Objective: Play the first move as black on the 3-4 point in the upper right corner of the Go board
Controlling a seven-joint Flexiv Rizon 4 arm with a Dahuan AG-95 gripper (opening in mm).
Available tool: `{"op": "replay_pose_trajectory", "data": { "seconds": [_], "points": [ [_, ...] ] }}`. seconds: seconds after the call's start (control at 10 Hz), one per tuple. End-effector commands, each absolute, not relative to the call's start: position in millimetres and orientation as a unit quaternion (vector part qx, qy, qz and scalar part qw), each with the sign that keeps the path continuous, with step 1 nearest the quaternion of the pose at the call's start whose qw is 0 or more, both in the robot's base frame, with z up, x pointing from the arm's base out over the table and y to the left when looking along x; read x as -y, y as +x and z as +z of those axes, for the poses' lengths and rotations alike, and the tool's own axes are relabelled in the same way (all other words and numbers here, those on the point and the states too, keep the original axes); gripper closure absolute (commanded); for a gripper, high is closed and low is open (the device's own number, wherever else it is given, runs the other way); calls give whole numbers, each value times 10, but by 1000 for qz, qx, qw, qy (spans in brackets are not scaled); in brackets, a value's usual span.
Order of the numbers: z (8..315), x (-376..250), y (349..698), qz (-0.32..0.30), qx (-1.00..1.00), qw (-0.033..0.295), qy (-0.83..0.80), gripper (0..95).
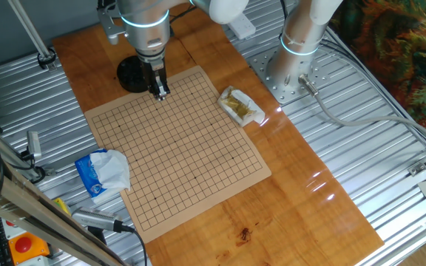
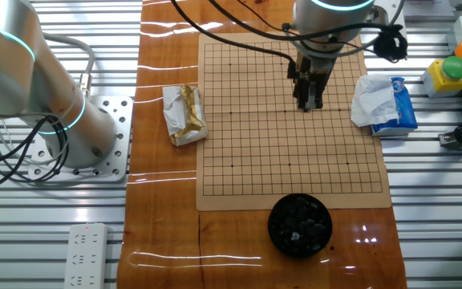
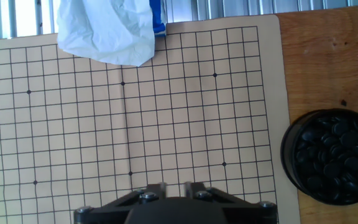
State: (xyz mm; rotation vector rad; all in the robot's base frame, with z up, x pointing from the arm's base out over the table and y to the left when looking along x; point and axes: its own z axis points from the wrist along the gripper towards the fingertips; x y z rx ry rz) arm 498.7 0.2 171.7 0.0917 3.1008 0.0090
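The Go board (image 1: 198, 159) lies bare on the wooden table, with no stone on it. My gripper (image 1: 160, 93) hangs high over the board's end near the bowl of black stones (image 1: 133, 74). In the other fixed view the gripper (image 2: 309, 103) is right of the board's middle. In the hand view only the fingertips (image 3: 161, 186) show, a narrow gap apart with bare board between them and no stone seen. The 3-4 point (image 3: 13, 92) is a bare crossing beside the corner star dot, far from the bowl (image 3: 331, 155), below the tissue pack.
A blue and white tissue pack (image 2: 383, 103) lies at the board's edge, its tissue overlapping the grid in the hand view (image 3: 107, 31). A crumpled wrapper (image 2: 184, 114) lies on the other side of the board. The arm's base (image 1: 294, 66) stands beyond it.
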Motion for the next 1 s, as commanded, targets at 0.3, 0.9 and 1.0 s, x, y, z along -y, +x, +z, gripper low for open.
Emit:
{"op": "replay_pose_trajectory", "data": {
  "seconds": [0.3,0.9,1.0],
  "points": [
    [1714,-4,4998,2,-999,19,29,950],
    [1713,-6,4998,0,-1000,17,26,950],
    [1708,-3,4999,-3,-1000,17,24,950]
  ]
}}
